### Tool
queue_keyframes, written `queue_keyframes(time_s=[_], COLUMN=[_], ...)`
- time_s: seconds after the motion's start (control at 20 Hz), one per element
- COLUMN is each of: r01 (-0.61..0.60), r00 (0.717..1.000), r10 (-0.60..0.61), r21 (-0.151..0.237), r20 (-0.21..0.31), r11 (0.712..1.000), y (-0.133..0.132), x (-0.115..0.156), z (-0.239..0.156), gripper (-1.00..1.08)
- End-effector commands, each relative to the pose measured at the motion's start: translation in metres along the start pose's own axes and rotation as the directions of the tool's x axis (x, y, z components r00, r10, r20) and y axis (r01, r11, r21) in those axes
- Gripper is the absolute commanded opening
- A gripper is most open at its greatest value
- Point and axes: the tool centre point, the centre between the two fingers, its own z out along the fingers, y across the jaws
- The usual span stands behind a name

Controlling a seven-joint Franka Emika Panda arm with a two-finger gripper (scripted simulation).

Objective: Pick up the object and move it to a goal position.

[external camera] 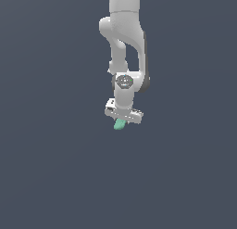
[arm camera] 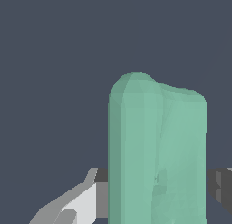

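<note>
Pincer [external camera: 123,119] is clenched on the teal bar [external camera: 120,124]; the bar pokes out below it toward 7 o'clock in the exterior view, fingers [arm camera: 221,184] flanking it in the wrist view. Risk, as I judge it: the grip looks near one end, so a fast swing may twist or drop it. Surface [external camera: 46,177] looks bare; no edges or goal mark visible.
</note>
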Motion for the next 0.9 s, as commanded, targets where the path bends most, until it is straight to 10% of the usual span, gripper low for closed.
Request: queue_keyframes(time_s=[0.0, 0.85], r01=[0.002, -0.008], r00=[1.0, 1.0], r10=[-0.002, 0.008], r21=[-0.001, -0.001], r20=[0.003, -0.001], r11=[1.0, 1.0], y=[0.0, 0.066], x=[-0.001, 0.033], z=[0.003, -0.062], gripper=[-1.0, -1.0])
